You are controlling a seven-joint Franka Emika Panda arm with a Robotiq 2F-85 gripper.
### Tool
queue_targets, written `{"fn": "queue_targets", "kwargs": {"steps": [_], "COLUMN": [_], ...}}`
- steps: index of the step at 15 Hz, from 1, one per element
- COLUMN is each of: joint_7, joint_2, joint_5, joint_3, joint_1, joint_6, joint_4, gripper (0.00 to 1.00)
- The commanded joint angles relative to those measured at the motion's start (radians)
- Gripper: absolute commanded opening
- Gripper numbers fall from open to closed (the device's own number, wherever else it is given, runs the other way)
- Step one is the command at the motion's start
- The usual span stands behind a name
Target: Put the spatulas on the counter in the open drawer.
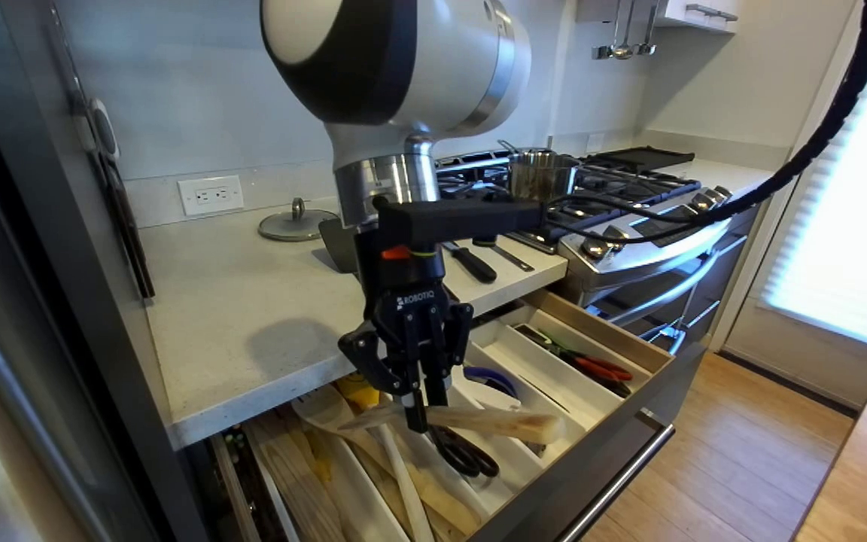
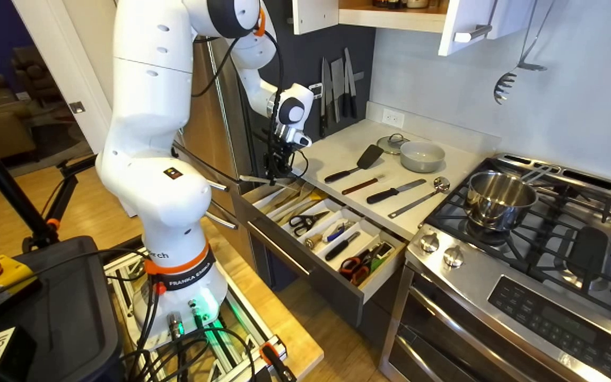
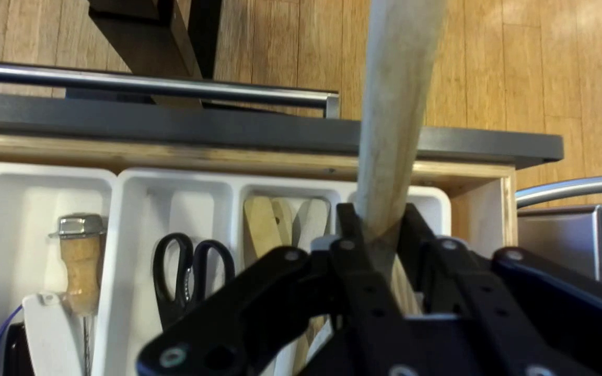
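Note:
My gripper (image 1: 426,418) is shut on a wooden utensil (image 1: 512,423), probably a spatula, held tilted above the left part of the open drawer (image 2: 297,265). Its pale handle (image 3: 397,104) rises between the fingertips (image 3: 382,219) in the wrist view and reaches over the drawer front. The gripper also shows in an exterior view (image 2: 272,178). On the counter (image 2: 332,143) lie a black spatula (image 2: 370,156), a brown-handled utensil (image 2: 361,184), a black-handled flat-bladed tool (image 2: 382,196) and a ladle (image 2: 414,202). Wooden utensils (image 3: 262,219) lie in a tray compartment below the gripper.
The white tray (image 3: 118,209) in the drawer also holds black scissors (image 3: 191,271) and red-handled tools (image 1: 603,369). A grey bowl (image 2: 422,157) and a glass lid (image 1: 283,227) stand at the counter's back. A steel pot (image 2: 499,199) is on the stove.

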Motion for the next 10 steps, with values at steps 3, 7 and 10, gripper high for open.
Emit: {"fn": "queue_targets", "kwargs": {"steps": [3,7,10], "joint_7": [-0.007,-0.011,-0.015], "joint_2": [0.103,0.164,0.2], "joint_5": [-0.049,-0.041,-0.027], "joint_3": [-0.016,-0.005,0.007], "joint_1": [0.008,0.006,0.001], "joint_6": [0.253,0.381,0.427], "joint_4": [0.013,0.041,0.063], "gripper": [0.06,0.06,0.06]}}
